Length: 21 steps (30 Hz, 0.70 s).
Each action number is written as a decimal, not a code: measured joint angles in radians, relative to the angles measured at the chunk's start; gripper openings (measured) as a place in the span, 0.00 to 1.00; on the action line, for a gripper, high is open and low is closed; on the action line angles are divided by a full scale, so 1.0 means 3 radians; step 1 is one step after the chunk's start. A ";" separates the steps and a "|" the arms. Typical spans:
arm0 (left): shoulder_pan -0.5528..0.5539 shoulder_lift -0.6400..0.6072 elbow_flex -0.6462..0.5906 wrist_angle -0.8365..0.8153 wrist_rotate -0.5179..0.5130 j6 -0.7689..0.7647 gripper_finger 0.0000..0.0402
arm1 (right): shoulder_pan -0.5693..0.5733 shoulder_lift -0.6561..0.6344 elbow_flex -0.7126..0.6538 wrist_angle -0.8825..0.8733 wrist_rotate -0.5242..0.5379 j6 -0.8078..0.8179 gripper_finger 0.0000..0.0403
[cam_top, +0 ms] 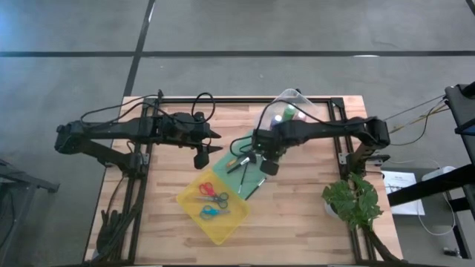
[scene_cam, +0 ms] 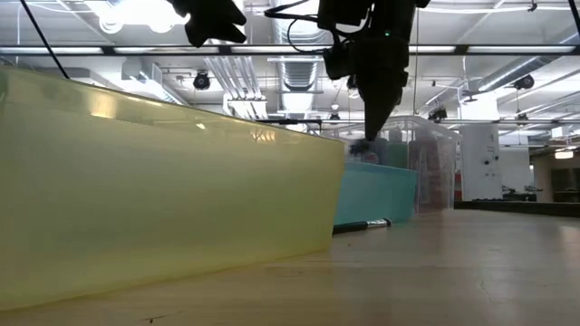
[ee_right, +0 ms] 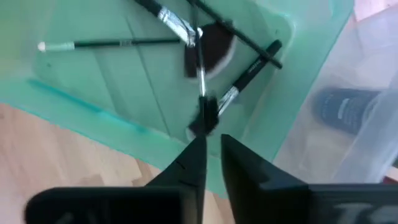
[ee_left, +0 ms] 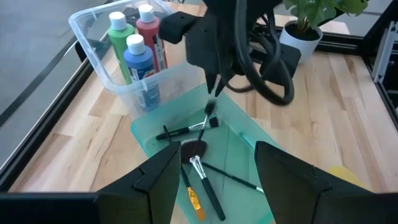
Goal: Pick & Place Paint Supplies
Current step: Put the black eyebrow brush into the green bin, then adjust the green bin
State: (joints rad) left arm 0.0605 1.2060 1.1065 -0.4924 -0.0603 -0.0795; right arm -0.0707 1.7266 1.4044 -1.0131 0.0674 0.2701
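Hemmed between the clear bin (ee_left: pixel 102 74) holding three paint bottles (ee_left: pixel 135 53) and the yellow bin (cam_top: pixel 215 219) with its scissors (cam_top: pixel 210 200), the right pincer (ee_left: pixel 213 102) hangs clamped on a thin dark-handled brush (ee_left: pixel 207 121) over the green bin (ee_left: pixel 149 138), while the left pincer (cam_top: pixel 201 156) waits apart beside it above open tabletop (cam_top: pixel 297 215).

Scissors (cam_top: pixel 213 200) in yellow bin (cam_top: pixel 236 225)

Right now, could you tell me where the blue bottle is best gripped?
Probably its white cap, from straight above: the blue bottle stands upright inside the clear bin, with walls and the green bottle and red bottle crowding its sides.
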 joint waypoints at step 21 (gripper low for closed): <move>-0.0003 -0.0001 0.0000 -0.0001 -0.0001 0.0000 0.53 | 0.0095 0.0096 -0.0104 0.0502 -0.0569 0.0078 0.04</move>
State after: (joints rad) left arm 0.0597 1.2057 1.1065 -0.4927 -0.0605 -0.0795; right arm -0.0422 1.7553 1.3731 -0.8626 -0.1031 0.2934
